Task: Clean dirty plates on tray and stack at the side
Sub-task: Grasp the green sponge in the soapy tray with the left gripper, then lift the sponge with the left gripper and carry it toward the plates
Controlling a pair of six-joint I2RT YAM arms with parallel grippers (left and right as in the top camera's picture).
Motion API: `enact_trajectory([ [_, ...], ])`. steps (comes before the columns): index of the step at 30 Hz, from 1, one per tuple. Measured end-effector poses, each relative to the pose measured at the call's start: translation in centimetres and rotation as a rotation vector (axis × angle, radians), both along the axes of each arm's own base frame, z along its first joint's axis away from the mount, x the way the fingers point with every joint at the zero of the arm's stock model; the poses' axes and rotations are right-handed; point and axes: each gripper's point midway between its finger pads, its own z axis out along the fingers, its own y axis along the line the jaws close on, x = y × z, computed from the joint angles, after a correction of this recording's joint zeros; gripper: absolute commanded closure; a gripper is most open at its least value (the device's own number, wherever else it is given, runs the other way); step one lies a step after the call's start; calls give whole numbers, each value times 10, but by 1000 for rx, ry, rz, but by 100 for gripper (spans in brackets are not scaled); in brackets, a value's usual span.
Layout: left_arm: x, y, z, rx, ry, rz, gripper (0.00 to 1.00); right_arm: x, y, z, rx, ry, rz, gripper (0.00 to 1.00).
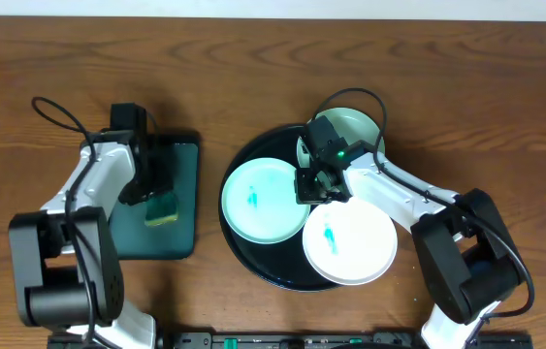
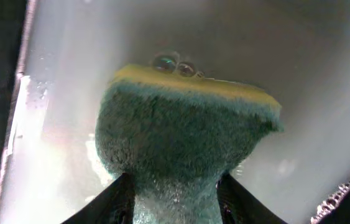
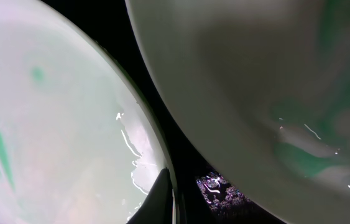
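The black tray (image 1: pixel 253 150) holds three dirty plates. A mint-green plate (image 1: pixel 265 201) with teal smears lies at its left. A white plate (image 1: pixel 350 242) with a teal smear lies at its front right. A second mint-green plate (image 1: pixel 350 131) sits at the back, partly under my right arm. My right gripper (image 1: pixel 313 190) is at the white plate's back left rim. In the right wrist view one finger (image 3: pixel 173 186) presses on that plate's (image 3: pixel 50 137) rim; the other finger is lost against the dark tray (image 3: pixel 115 37). The left plate fills the upper right. My left gripper (image 1: pixel 156 194) (image 2: pixel 175 199) is closing on the sponge.
The sponge (image 1: pixel 163 206) (image 2: pixel 187 137), green scrub side with a yellow layer, rests on the wet rectangular dark green tray (image 1: pixel 171 237) left of the black tray. Brown wood tabletop (image 1: pixel 505 116) surrounds both trays. Cables loop above each arm.
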Motion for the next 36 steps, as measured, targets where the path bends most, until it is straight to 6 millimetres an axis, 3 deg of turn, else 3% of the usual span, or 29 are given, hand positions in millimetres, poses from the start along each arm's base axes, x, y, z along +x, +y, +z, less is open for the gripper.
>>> enact_trajectory([
  [3,0,-2,-2,-16,4,5,92,0,0,0,0,0,0,99],
  [12,0,-4,-2,-31,3,3,93,-1,-1,0,-4,7,0,99],
  [15,2,-6,7,-43,-28,-1,93,-2,-1,0,-7,11,0,99],
  [17,4,-7,24,-46,-80,-4,93,-3,-2,0,-8,13,0,99],
  [22,13,-12,113,-34,-370,-45,93,-2,-1,0,-7,12,0,99],
  [24,9,-15,152,-17,-496,-77,93,-2,-1,0,-7,12,0,99],
  [28,-5,-19,207,16,-676,-132,93,-2,-1,0,-7,12,0,99],
  [32,-21,-19,244,45,-802,-161,93,-2,-1,0,-7,12,0,99],
  [36,-32,-20,264,63,-875,-175,93,-2,-1,0,-7,12,0,99],
])
